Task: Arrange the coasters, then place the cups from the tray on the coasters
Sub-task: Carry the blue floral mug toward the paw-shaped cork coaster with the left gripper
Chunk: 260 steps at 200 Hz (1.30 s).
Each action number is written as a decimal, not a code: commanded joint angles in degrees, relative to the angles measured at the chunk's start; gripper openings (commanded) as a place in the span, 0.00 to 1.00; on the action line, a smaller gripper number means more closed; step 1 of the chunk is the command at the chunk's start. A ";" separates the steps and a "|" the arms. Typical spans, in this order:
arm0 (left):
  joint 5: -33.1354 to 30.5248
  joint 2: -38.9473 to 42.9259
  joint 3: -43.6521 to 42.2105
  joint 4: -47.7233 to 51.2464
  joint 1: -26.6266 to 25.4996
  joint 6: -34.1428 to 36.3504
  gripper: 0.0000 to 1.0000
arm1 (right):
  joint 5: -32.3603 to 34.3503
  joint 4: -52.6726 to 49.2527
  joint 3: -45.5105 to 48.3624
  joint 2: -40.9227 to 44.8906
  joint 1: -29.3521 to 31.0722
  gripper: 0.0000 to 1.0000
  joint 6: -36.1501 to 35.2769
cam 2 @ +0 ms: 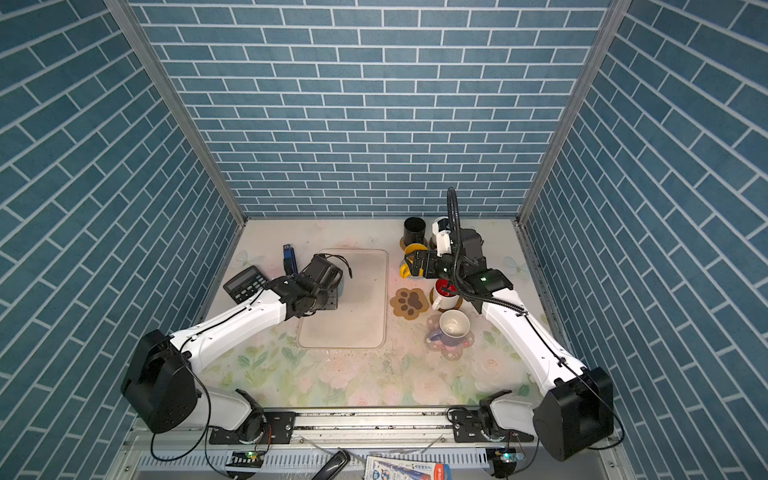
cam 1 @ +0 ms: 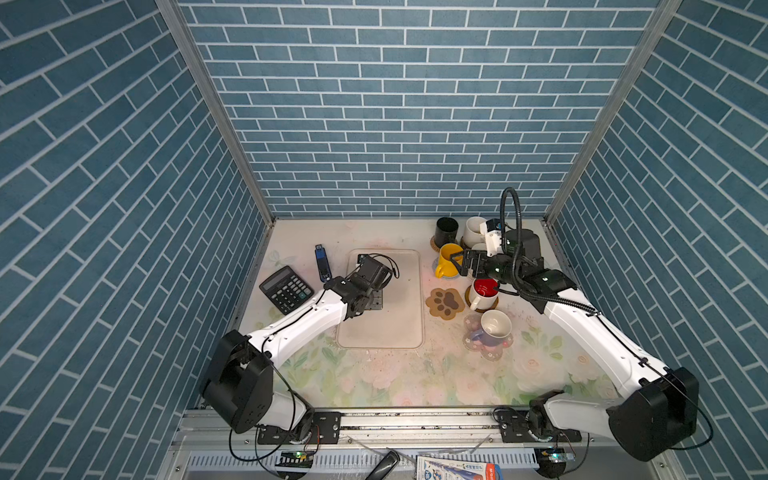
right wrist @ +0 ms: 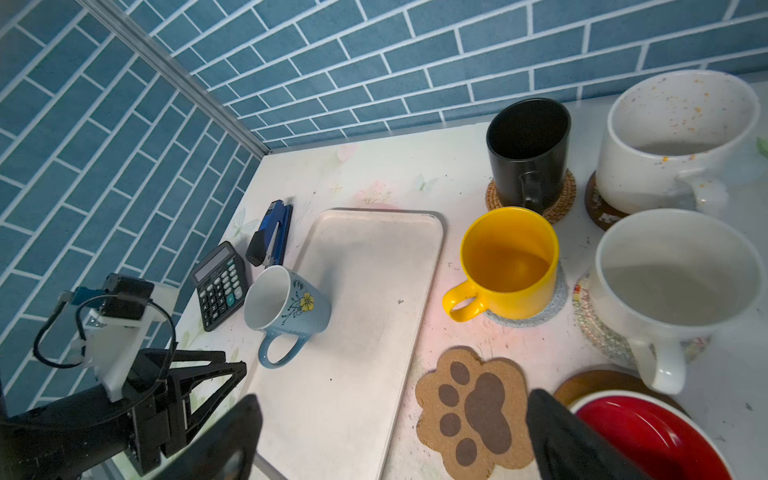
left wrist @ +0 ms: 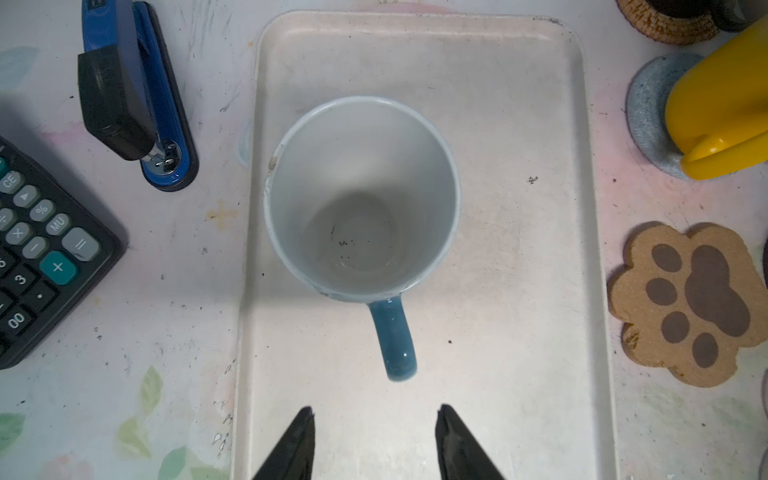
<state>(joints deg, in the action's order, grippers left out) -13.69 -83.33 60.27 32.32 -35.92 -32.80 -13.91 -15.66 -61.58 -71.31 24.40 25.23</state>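
Left gripper [left wrist: 376,409] hovered empty, jaws apart, over the tray [left wrist: 519,291], just short of the blue mug [left wrist: 361,199]. Right gripper [right wrist: 392,395] gaped empty beside the tray.

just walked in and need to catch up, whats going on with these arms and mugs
Two robot arms are setting mugs on coasters. The left claw hovers open over the tray, facing the handle of the light blue mug, the only mug there. The right claw is open and empty near the paw coaster, the only bare one. The yellow mug and five others stand on coasters.
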 commanded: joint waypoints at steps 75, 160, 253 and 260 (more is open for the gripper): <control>-4.05 -9.54 3.50 -2.13 -0.18 -2.18 0.53 | 8.50 -1.52 6.59 4.15 -0.23 0.99 2.41; -4.76 -13.22 5.01 -2.03 0.33 -2.52 0.18 | 8.55 -0.23 9.01 5.85 -0.41 0.99 2.69; -3.15 -8.29 4.96 -0.89 0.37 2.86 0.00 | 9.86 -0.42 9.50 6.71 -1.11 0.99 2.45; -2.54 -7.47 4.94 -1.05 0.41 3.82 0.00 | 9.70 -0.49 9.38 6.71 -1.33 0.99 2.54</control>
<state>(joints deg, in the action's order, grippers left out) -16.58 -94.85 63.86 30.85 -35.64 -32.56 -5.08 -16.27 -53.41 -65.65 23.79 26.79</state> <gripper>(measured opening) 0.174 0.990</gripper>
